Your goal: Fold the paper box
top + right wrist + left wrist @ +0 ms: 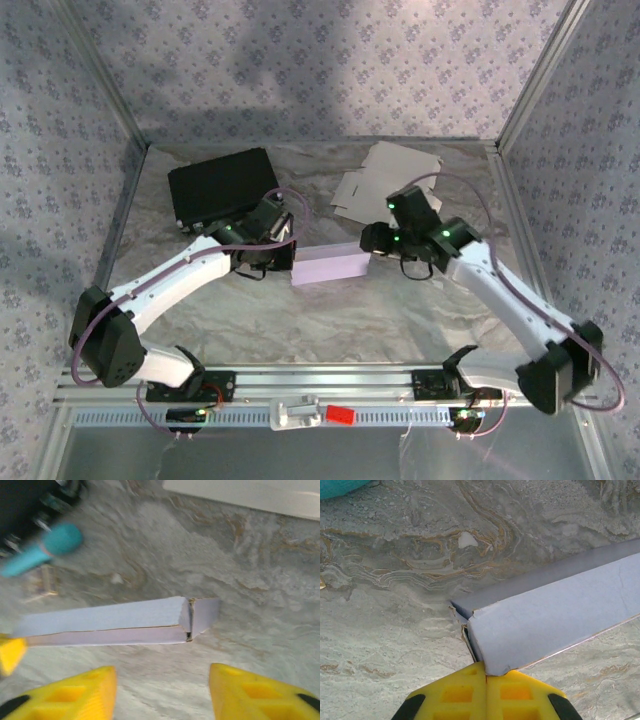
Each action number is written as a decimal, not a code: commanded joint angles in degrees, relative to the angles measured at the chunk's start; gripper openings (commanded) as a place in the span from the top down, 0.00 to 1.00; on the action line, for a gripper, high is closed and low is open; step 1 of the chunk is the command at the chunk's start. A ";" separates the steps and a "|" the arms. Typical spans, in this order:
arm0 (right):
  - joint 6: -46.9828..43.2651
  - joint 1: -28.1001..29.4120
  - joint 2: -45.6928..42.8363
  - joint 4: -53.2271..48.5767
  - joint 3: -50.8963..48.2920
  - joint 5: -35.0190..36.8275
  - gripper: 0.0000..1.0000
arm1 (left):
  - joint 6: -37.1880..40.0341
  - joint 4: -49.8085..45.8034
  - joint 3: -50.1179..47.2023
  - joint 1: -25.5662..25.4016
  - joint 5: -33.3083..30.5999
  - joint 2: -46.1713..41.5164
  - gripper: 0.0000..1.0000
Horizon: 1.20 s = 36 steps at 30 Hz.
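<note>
The lavender paper box [330, 266] lies on the table between the two arms as a long, closed sleeve. My left gripper [288, 252] is at its left end; in the left wrist view the yellow fingers [455, 695] are pressed together, with the corner of the box [555, 615] caught at their tips. My right gripper [372, 240] hovers at the right end. In the right wrist view it [162, 687] stands open, a short way back from the box [100, 622] and touching nothing. A small end flap [206, 614] sticks out at the box's right end.
A black case [222, 187] lies at the back left. Flat cardboard blanks [385, 175] lie at the back right. A teal tool [45, 550] rests beyond the box, near the black case. Patterned walls enclose the marbled table [400, 310].
</note>
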 commanded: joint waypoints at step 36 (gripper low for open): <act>39.27 -6.60 2.39 12.49 -19.17 -13.17 0.65 | -8.33 -3.48 1.91 1.61 6.23 -5.58 0.61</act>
